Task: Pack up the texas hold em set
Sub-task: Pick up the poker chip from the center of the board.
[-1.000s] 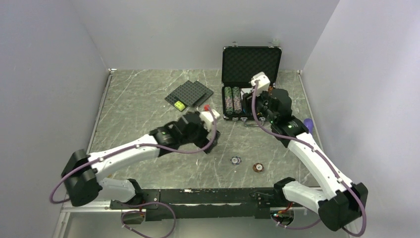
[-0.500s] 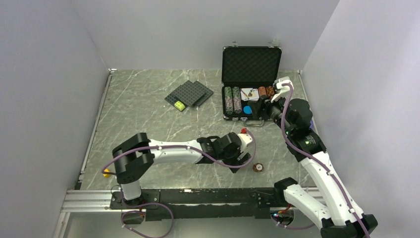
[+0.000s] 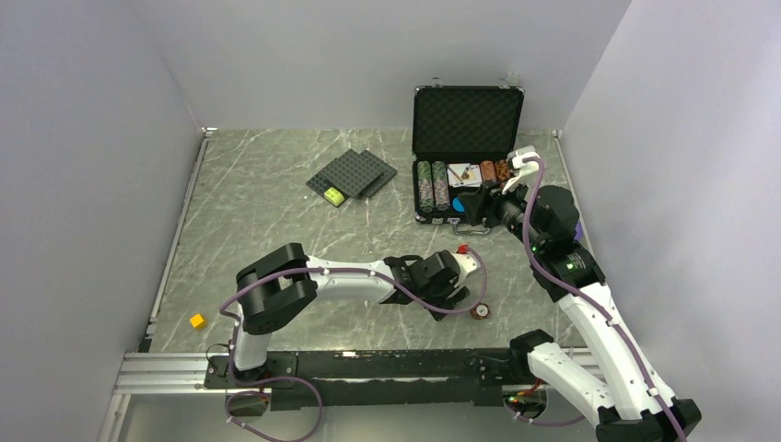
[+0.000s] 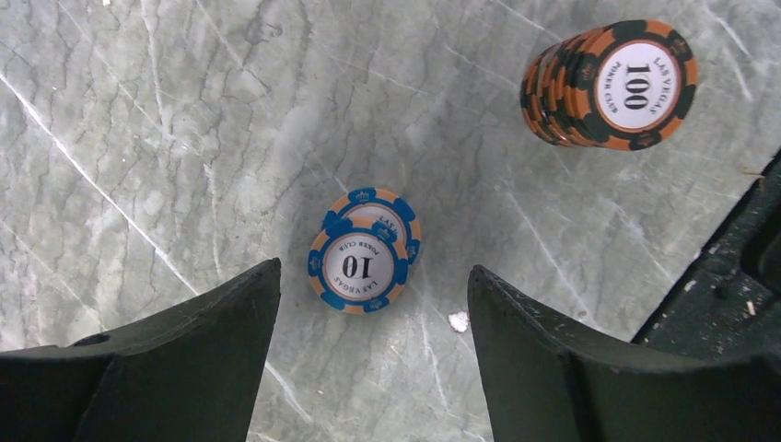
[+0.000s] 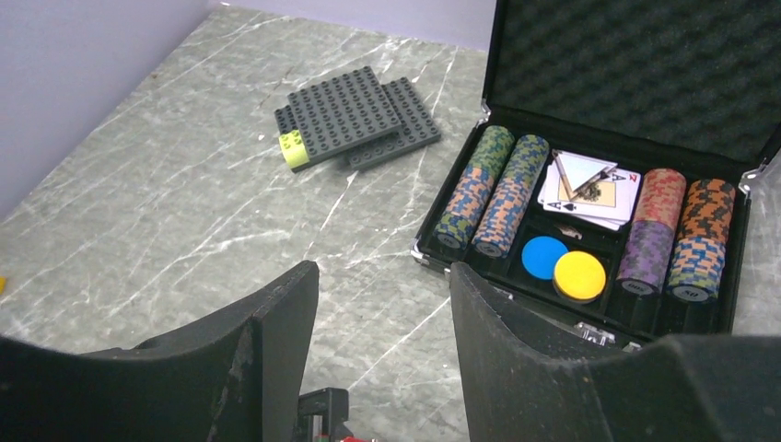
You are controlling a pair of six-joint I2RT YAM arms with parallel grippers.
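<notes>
We see a big grey stone surface point(image 3: 258, 212) with light cracks on it. At the far right of it stands a black case point(image 3: 467, 115), open, with its bumpy foam lid up against the back wall. The right claw point(image 5: 382, 272) hangs in front of the case, on the near side. Its two fingers are apart and it holds nothing. The left claw point(image 4: 371, 281) is down near the front middle of the surface, with its fingers wide apart too, and nothing is held in it. Left of the case lie some flat grey plates point(image 5: 355, 115), piled a bit crooked, with a small green brick point(image 5: 295, 147) at one corner. Inside the case we see rows of chips point(image 5: 488, 189) lying on their sides at the left and right ends. Between them are cards point(image 5: 589, 189), face up, and in front of the cards a blue disc point(image 5: 544, 257) touches a yellow disc point(image 5: 579, 275). Out on the surface, just beside the left claw, sits a stack of orange and black chips point(image 4: 612, 85) marked 100. Two blue and orange chips point(image 4: 361, 262) marked 10 lie between the left claw's fingers, one partly on top of the other. A tiny yellow block point(image 3: 197, 320) sits far off at the near left.
</notes>
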